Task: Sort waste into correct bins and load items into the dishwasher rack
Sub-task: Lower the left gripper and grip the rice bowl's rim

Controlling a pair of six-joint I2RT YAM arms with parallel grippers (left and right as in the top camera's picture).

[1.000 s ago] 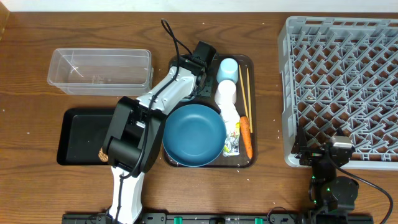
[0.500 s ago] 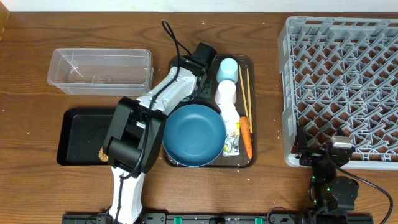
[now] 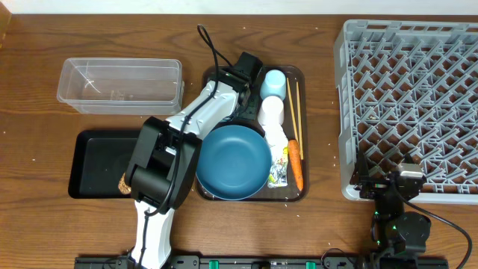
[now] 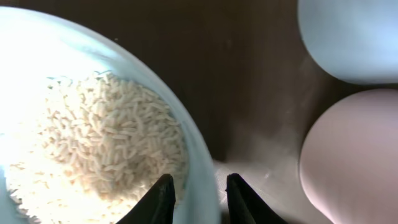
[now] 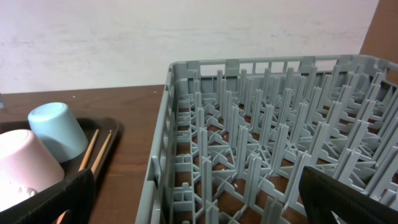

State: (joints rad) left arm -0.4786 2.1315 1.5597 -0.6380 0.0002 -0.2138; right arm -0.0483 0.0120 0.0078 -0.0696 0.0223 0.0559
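Observation:
In the left wrist view the small pale-blue bowl [image 4: 205, 163] holds loose white rice [image 4: 106, 137]. My left gripper [image 4: 200, 186] is closing on the bowl's rim, one finger inside and one outside. From overhead the left arm hides the bowl at the back of the brown serving tray [image 3: 216, 75]. The light-blue cup [image 3: 273, 84], whitish-pink cup [image 3: 271, 112], chopsticks [image 3: 293, 104], carrot [image 3: 296, 164], wrapper [image 3: 278, 170] and dark-blue plate [image 3: 233, 161] lie on that tray. My right gripper [image 5: 199, 199] stands open at the near-left corner of the grey rack [image 5: 267, 112].
The clear tub [image 3: 119, 85] stands at the back left. In front of it the black tray [image 3: 97, 161] holds a brown lump [image 3: 123, 184]. The grey rack [image 3: 411, 104] fills the right side. The left arm stretches from the front edge across the tray's left part.
My left gripper's jaws have narrowed around the bowl's rim. The right arm and the things on the tray have not moved.

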